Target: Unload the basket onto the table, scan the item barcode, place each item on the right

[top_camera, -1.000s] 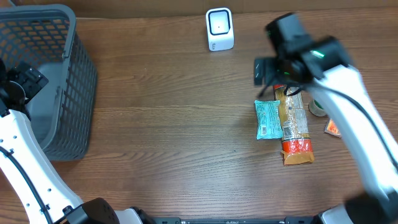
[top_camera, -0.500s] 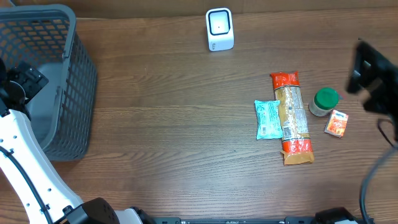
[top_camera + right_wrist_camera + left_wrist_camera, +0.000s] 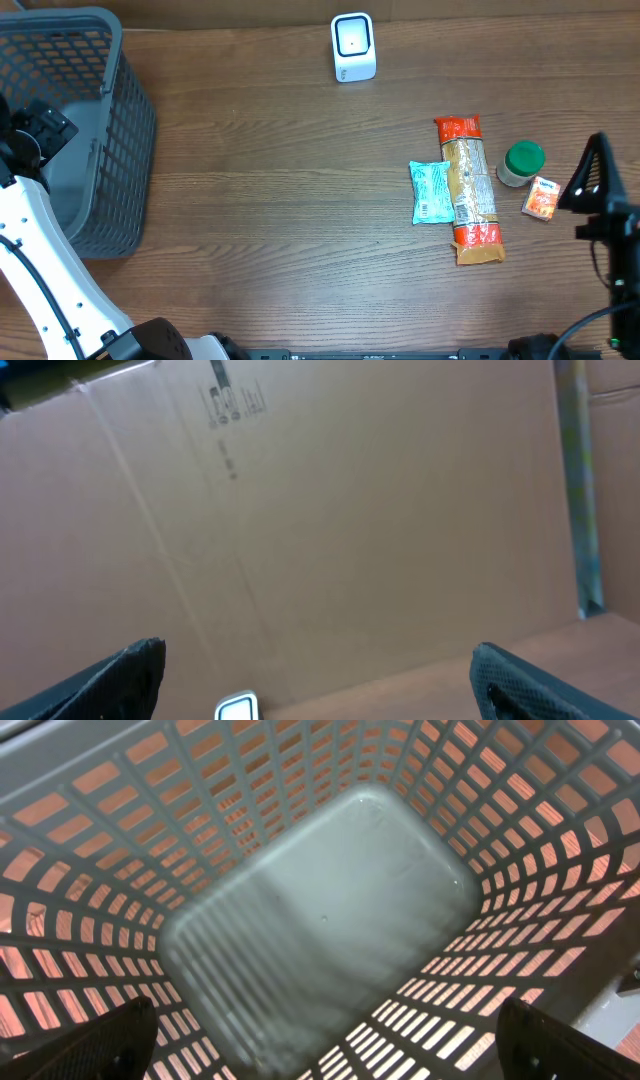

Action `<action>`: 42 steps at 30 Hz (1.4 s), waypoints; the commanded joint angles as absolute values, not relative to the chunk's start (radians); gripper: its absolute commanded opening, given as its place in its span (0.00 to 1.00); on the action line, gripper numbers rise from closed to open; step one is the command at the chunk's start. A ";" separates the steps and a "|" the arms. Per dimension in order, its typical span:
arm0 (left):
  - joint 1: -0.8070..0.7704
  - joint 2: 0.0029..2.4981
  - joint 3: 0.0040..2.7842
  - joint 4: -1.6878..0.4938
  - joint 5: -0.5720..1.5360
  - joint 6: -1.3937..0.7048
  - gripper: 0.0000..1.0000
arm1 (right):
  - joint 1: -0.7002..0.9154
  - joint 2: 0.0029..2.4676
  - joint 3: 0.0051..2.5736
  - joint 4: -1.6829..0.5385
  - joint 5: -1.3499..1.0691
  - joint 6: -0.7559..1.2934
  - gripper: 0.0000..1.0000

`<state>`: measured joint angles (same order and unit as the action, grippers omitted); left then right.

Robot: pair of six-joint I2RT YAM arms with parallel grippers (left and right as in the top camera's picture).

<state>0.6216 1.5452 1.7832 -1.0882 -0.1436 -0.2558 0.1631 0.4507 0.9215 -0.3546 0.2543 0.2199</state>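
Several items lie at the right of the table: a teal packet point(image 3: 431, 191), a long orange-and-red packet point(image 3: 470, 188), a green-lidded jar point(image 3: 522, 163) and a small orange box point(image 3: 541, 198). The white barcode scanner point(image 3: 353, 47) stands at the back centre, and its top shows low in the right wrist view point(image 3: 236, 709). My right gripper point(image 3: 320, 680) is open and empty at the table's right edge point(image 3: 595, 185), beside the orange box, facing a cardboard wall. My left gripper point(image 3: 325, 1045) is open and empty above the basket's inside.
A grey mesh basket point(image 3: 130, 150) stands at the far left with nothing in it point(image 3: 120, 840). The left arm point(image 3: 30, 135) reaches over its rim. A brown cardboard wall point(image 3: 350, 510) stands behind the table.
The right arm has swung away from above the items to the table's right edge, uncovering them. The left arm and the items have not moved.
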 commanded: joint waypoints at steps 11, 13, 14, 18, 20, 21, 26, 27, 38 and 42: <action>0.615 1.550 1.808 -1.089 -0.149 -0.269 1.00 | 0.074 0.116 0.364 0.135 0.127 0.208 1.00; 0.615 1.550 1.808 -1.089 -0.149 -0.269 1.00 | 0.072 0.086 0.304 0.170 0.126 0.208 1.00; 0.615 1.550 1.808 -1.089 -0.149 -0.269 1.00 | 0.071 0.072 0.279 0.180 0.126 0.208 1.00; 0.615 1.550 1.808 -1.089 -0.149 -0.269 1.00 | 0.072 0.019 0.183 0.202 0.130 0.208 1.00; 0.615 1.550 1.808 -1.089 -0.149 -0.269 1.00 | 0.072 0.002 0.138 0.213 0.129 0.208 1.00; 0.615 1.550 1.808 -1.089 -0.149 -0.269 1.00 | 0.072 0.003 0.117 0.215 0.129 0.208 1.00; 0.615 1.550 1.808 -1.089 -0.149 -0.269 1.00 | 0.072 0.003 0.062 0.205 0.128 0.208 1.00; 0.615 1.550 1.808 -1.089 -0.149 -0.269 1.00 | 0.072 0.003 0.055 0.196 0.128 0.208 1.00; 0.615 1.550 1.808 -1.089 -0.149 -0.269 1.00 | 0.072 0.002 0.007 0.056 0.128 0.212 1.00; 0.615 1.550 1.808 -1.089 -0.149 -0.269 1.00 | 0.072 0.002 0.007 -0.043 0.129 0.212 1.00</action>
<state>0.6216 1.5452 1.7832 -1.0882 -0.1436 -0.2562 0.0780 0.0143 0.0185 -0.0158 0.1337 0.2096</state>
